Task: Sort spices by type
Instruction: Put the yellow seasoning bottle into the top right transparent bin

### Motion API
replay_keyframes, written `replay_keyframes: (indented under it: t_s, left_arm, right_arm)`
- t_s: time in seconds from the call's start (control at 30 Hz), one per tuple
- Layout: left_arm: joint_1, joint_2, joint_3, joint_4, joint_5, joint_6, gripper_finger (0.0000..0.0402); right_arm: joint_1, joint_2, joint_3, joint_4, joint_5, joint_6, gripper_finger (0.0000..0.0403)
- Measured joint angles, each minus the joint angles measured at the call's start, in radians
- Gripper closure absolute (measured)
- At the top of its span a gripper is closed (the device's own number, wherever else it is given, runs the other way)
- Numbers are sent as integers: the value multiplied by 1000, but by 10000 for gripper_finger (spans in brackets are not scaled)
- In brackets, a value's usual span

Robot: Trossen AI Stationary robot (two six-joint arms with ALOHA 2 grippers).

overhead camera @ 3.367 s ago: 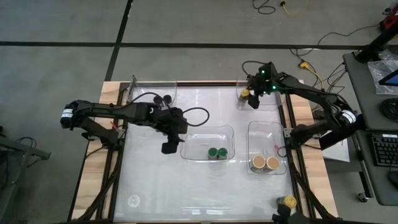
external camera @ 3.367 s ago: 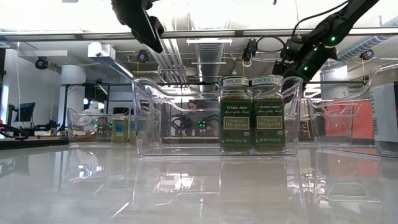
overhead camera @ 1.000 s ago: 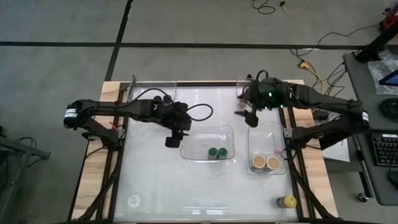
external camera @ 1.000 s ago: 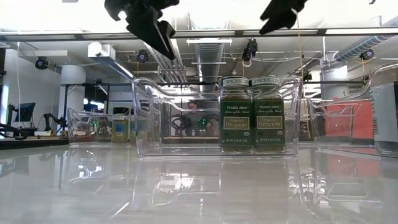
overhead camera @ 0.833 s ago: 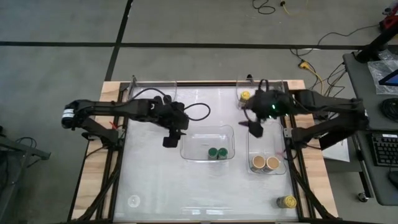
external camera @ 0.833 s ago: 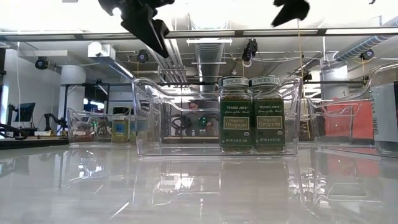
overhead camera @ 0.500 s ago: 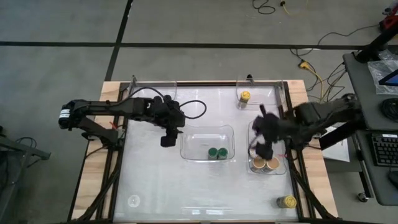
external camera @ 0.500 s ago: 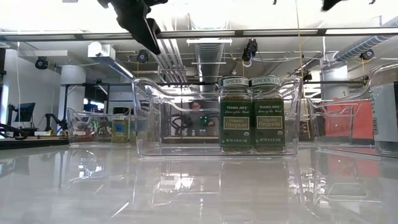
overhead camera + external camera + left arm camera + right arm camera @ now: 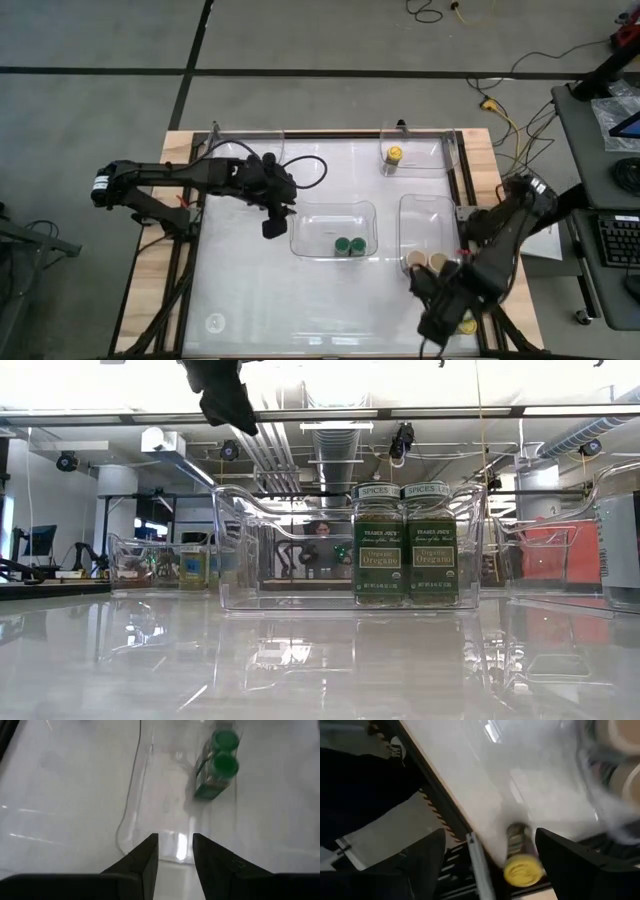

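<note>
Right gripper (image 9: 490, 855), fingers spread and empty, sits over the yellow jar (image 9: 521, 869) at the table's near right corner. Centre on its lid, drop straight, avoid the table edge. Left gripper (image 9: 175, 852), narrowly parted, waits beside the green-jar tray (image 9: 366, 215).

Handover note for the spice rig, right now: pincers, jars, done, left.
Left pincer: empty, fingers a narrow gap apart, hanging above the table beside the middle tray.
Right pincer: open, empty, over the near right corner, lined up on the loose yellow jar.
Done: two green jars together in the middle tray; two tan jars in the right tray; one yellow jar in the far tray.
Left: move the loose yellow jar to its partner. Black jars: not made out in these views, so check them.
</note>
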Motion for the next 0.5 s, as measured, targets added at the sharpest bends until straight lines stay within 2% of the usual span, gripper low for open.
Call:
replay_keyframes:
  t_s: [0.17,0.33,0.5]
  left_arm:
    - [-44,1,0,42,0,-96,300]
    - [-121,1,0,79,1,-140,300]
    - [-191,2,0,172,0,-141,300]
  right_arm:
    - [95,59,39,-1,-9,186,96]
    - [168,84,37,-15,-95,387,70]
    - [195,110,4,-54,-167,503,52]
